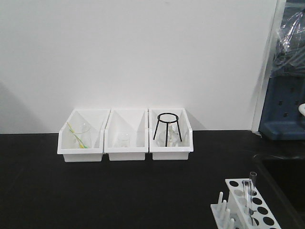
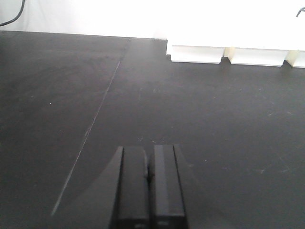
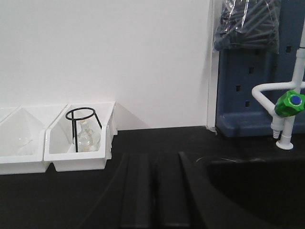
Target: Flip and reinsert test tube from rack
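Left claw (image 2: 149, 160) closed; rack (image 1: 237, 198) front-view only

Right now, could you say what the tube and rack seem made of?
The tube looks like clear glass: see-through, with bright edge glints. The rack looks like matte white plastic, probably moulded: opaque, with round holes and pegs.

The test tube (image 1: 250, 191) is showing as clear, smooth glass. The rack (image 1: 238, 191) is looking like smooth white plastic, as are the three bins (image 1: 126, 152). The tabletop (image 2: 200, 109) is reading as matt black, with fine scratches showing across it. The tripod stand (image 1: 166, 136) is appearing as thin black metal rod. The left gripper (image 2: 149, 186) and right gripper (image 3: 155, 191) are presenting dull black, plastic-looking fingers.
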`<state>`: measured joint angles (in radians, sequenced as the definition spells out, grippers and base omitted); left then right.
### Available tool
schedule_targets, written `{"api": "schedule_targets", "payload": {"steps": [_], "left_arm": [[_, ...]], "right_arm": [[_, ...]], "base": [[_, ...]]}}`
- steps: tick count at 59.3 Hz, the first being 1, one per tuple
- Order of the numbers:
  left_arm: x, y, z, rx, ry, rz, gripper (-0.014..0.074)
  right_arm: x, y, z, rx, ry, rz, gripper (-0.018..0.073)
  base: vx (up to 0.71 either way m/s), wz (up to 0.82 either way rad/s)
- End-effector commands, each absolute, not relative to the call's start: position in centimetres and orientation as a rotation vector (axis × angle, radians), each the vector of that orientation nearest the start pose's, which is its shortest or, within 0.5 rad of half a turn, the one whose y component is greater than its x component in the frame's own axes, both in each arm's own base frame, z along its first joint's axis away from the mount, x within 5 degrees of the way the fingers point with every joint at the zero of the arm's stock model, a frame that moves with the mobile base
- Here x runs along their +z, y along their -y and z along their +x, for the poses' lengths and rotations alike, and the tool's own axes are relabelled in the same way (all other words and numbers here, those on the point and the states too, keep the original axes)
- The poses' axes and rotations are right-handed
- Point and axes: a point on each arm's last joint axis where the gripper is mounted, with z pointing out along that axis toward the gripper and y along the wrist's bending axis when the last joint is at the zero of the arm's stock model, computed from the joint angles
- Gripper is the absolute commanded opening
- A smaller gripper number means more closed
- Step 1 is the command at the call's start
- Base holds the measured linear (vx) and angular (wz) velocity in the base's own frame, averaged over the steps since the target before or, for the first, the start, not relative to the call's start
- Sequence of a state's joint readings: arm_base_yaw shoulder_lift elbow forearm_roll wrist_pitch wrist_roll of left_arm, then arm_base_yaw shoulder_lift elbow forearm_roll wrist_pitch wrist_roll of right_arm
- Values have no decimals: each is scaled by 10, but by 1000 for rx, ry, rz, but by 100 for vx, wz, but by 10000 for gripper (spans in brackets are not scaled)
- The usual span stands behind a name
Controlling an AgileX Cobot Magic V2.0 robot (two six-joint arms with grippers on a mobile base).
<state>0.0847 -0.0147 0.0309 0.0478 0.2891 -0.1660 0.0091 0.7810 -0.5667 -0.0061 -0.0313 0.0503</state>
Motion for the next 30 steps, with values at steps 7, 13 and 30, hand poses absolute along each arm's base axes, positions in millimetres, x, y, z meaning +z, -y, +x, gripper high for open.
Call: {"api": "schedule_targets", "payload": {"steps": [7,13,30], "left_arm": [[186,-5,55,-25,-1681,-178,-6],[186,-5,55,-25,-1681,-178,-6],[186,-5,55,-25,-1681,-178,-6]], "right_arm": [[348,-2,168,30,-1577,10,450],[349,-2,168,30,-1571,10,598],[331,-3,183,61,-1490,31,671]], "base": [[0,0],[0,0],[0,0]]}}
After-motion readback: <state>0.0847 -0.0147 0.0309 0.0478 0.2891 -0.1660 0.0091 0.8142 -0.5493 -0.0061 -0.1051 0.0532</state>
